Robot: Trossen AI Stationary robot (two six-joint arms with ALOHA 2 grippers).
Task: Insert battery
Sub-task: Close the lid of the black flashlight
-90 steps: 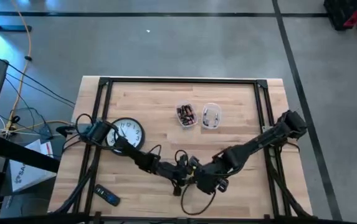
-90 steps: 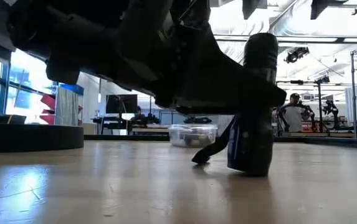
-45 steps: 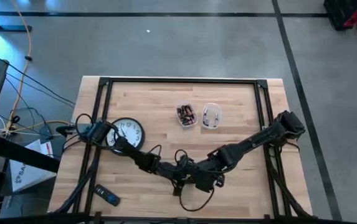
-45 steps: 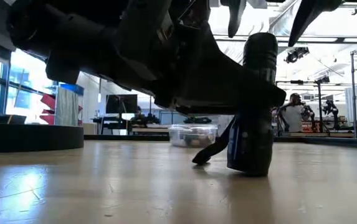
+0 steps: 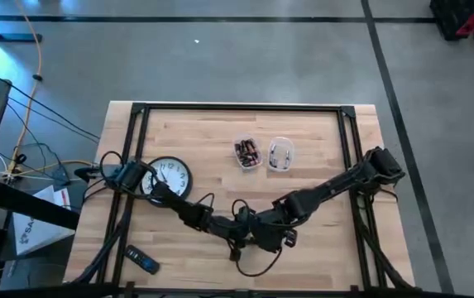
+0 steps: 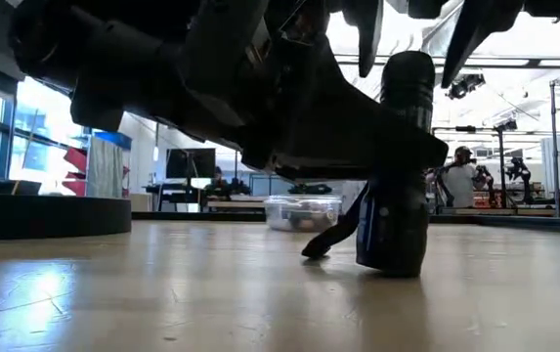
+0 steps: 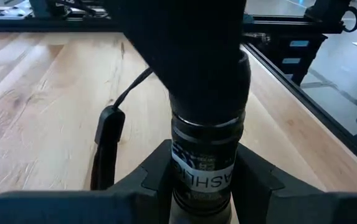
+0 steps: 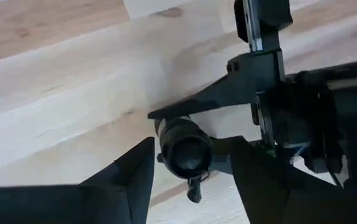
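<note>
My left gripper (image 7: 206,186) clamps the flashlight (image 7: 208,134) upright; my right gripper (image 8: 187,171), fingers spread, has moved in directly above its top end. Battery not yet inserted.

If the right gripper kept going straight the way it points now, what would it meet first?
Most likely the top end of the flashlight, held upright by the left gripper; the right gripper is open, fingers either side of it. Depth is unclear.
</note>
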